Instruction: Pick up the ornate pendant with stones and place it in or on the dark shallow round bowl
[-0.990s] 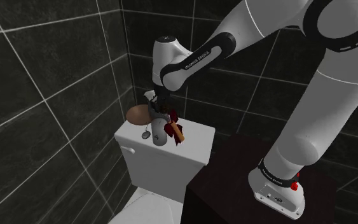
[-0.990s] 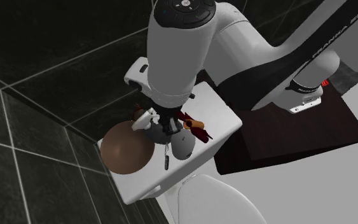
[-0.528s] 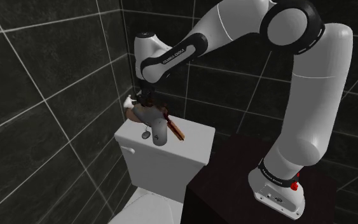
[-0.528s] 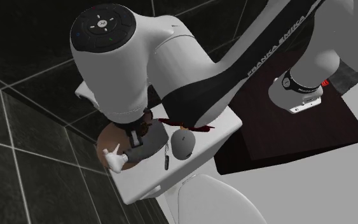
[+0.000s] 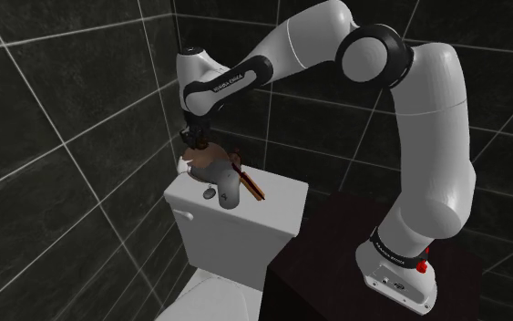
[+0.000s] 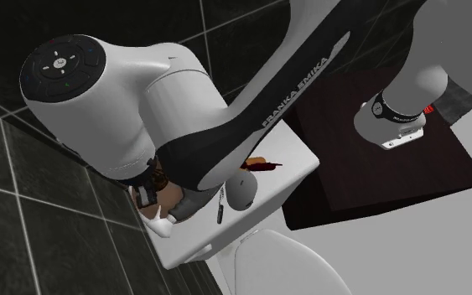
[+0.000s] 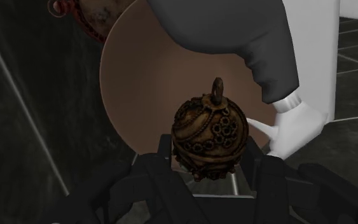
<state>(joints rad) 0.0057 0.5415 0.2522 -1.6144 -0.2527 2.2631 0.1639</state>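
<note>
Now I'm holding the ornate pendant [image 7: 209,130] clasped between the fingers of the gripper [image 7: 209,159], hanging over the brown round bowl [image 7: 139,83] on the toilet tank [image 5: 277,205]. The pickup looks done, and I'm judging that only lowering and letting go remain.

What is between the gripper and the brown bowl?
The pendant. In the wrist view the gripper clasps this round, ornate ball between its fingers, and the bowl lies behind it with nothing else in between.
</note>
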